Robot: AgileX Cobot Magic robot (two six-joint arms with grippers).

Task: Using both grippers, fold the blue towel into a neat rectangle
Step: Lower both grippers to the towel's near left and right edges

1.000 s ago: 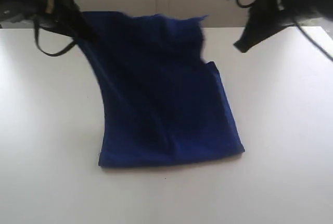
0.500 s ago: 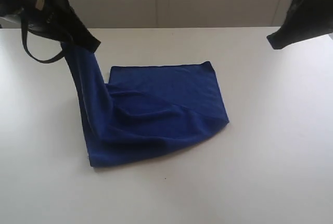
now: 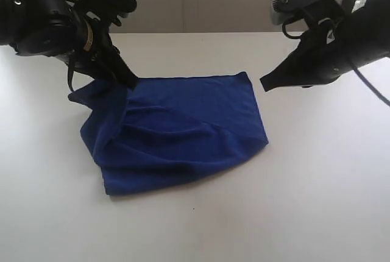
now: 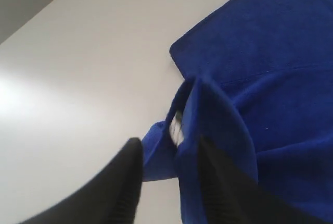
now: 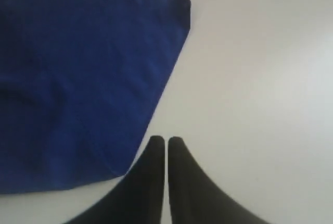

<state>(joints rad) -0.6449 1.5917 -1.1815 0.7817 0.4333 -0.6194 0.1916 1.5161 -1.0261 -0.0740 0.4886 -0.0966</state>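
Observation:
The blue towel (image 3: 183, 134) lies rumpled and roughly folded over on the white table (image 3: 317, 201), its left side bunched into a raised corner. My left gripper (image 3: 130, 83) is low over that bunched far-left part. In the left wrist view its fingers (image 4: 131, 156) stand apart, open, with a fold of the towel (image 4: 270, 78) and some bare table between them. My right gripper (image 3: 267, 85) hovers just off the towel's far right corner. Its fingers (image 5: 156, 146) are shut together on nothing, next to the towel's edge (image 5: 78, 78).
A pale wall (image 3: 201, 0) runs behind the table's far edge. White tabletop surrounds the towel at the front and on both sides. The black arm bodies and looping cables (image 3: 73, 73) hang above the far corners.
The left gripper has come down, laying the hanging left side of the towel onto the table, and its fingers now stand apart. The right gripper moved down and inward toward the towel's far right corner.

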